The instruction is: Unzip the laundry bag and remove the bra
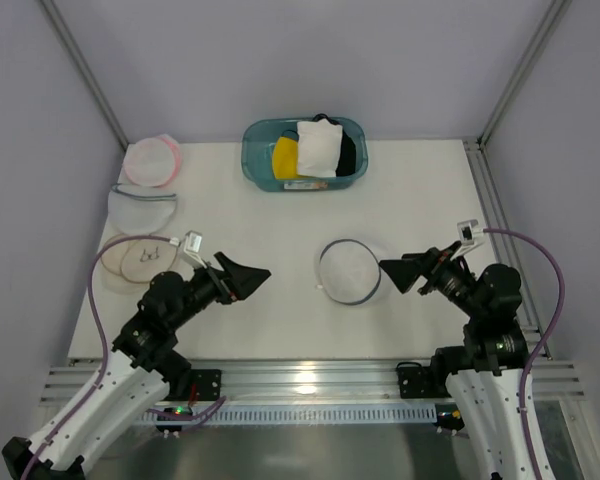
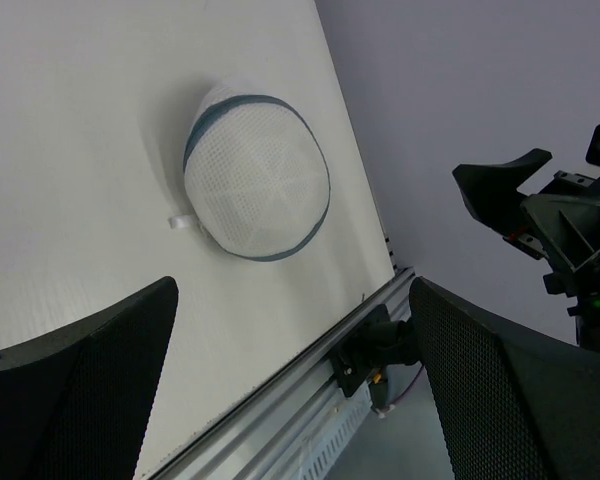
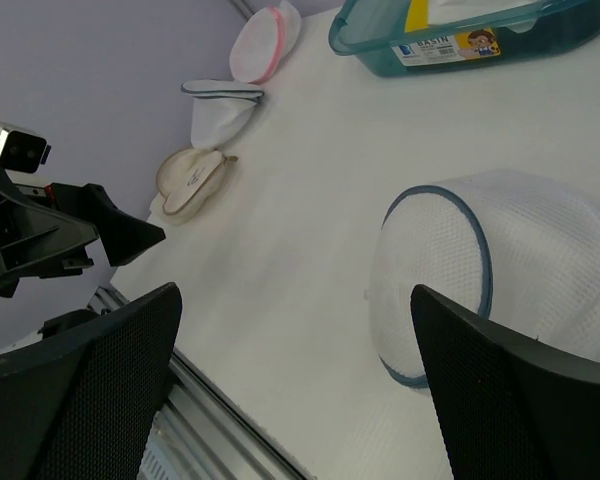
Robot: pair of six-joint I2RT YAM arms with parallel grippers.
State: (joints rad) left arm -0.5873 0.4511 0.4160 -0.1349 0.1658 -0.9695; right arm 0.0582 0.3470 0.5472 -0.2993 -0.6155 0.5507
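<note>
1 laundry bag lies between left gripper and right gripper, nearer right.

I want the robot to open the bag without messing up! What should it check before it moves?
1. Right bag chosen: the laundry bag has the grey-blue rim, unlike the pink-rimmed pouch at the far left. Ok.
2. Bag placed for both arms: it lies between the left gripper and the right gripper, and neither holds it. Ok.
3. Both grippers open and empty. Ok.
4. Zipper pull found: a small white tab sticks out at the rim, but whether that is the pull, cannot tell.
5. Is the bra inside: the mesh shows only white. Cannot tell.
</note>
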